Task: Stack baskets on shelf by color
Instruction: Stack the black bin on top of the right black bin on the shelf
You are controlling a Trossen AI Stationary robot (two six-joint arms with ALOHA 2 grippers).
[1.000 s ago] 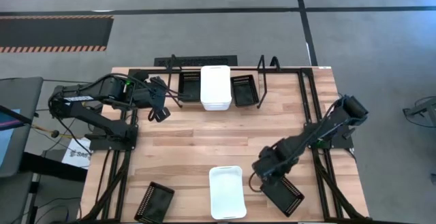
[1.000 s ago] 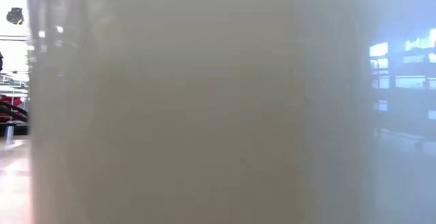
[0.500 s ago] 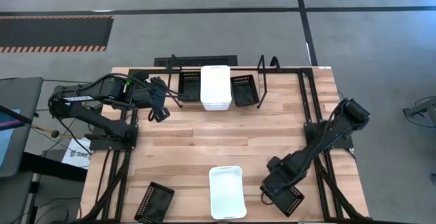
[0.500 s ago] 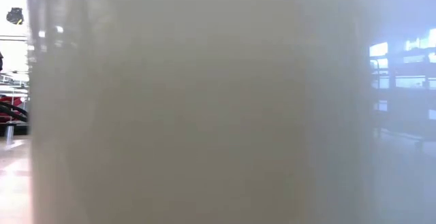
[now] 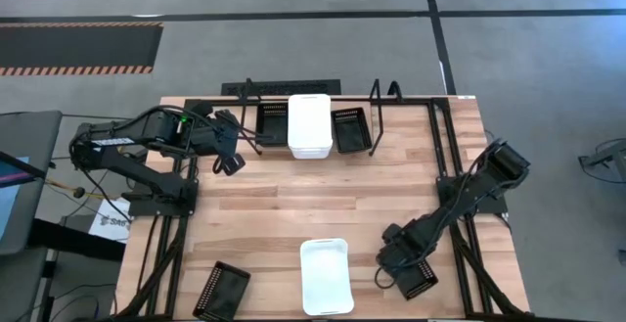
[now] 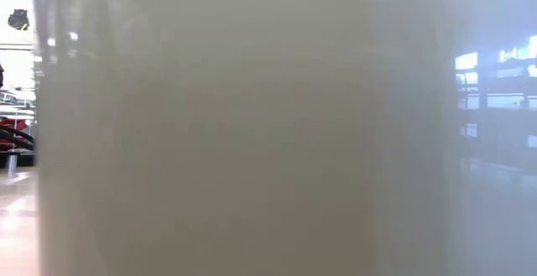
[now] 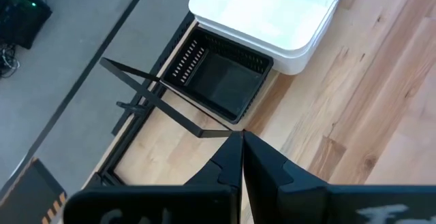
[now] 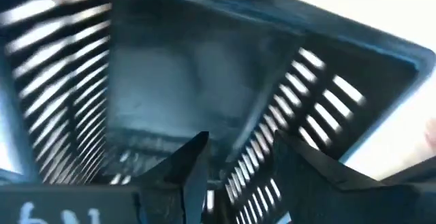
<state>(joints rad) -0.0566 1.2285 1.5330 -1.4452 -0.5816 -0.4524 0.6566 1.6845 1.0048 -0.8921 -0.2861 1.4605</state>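
A: Two arms on the wood table (image 5: 284, 205). Left one parked by the shelf (image 5: 313, 92) at the far edge; right one down at the near right corner.

B: Containers?

A: White baskets first: one in the shelf middle (image 5: 309, 124), one loose at the near edge (image 5: 325, 275), open side up, nothing in it. Low view is just a blank pale surface filling the frame, can't tell which thing.

B: Black ones?

A: One in the shelf left of the white (image 5: 271, 122), one right of it (image 5: 351, 129), both touching it. Inside looks bare. One loose at the near left corner (image 5: 221, 290), tilted. One at the near right (image 5: 415, 279) under the right gripper (image 5: 399, 260).

B: Jaws?

A: Right gripper: fingers (image 8: 194, 173) apart, one inside the black mesh basket (image 8: 170, 88), the slotted wall between them, not pinched. Left gripper (image 7: 242, 157): fingers pressed together, holding nothing, hovering just off the left black basket (image 7: 218, 81).

B: Any writing?

A: White lettering on the left gripper body, cut off, unreadable. A label on the floor by the left arm base, too small.
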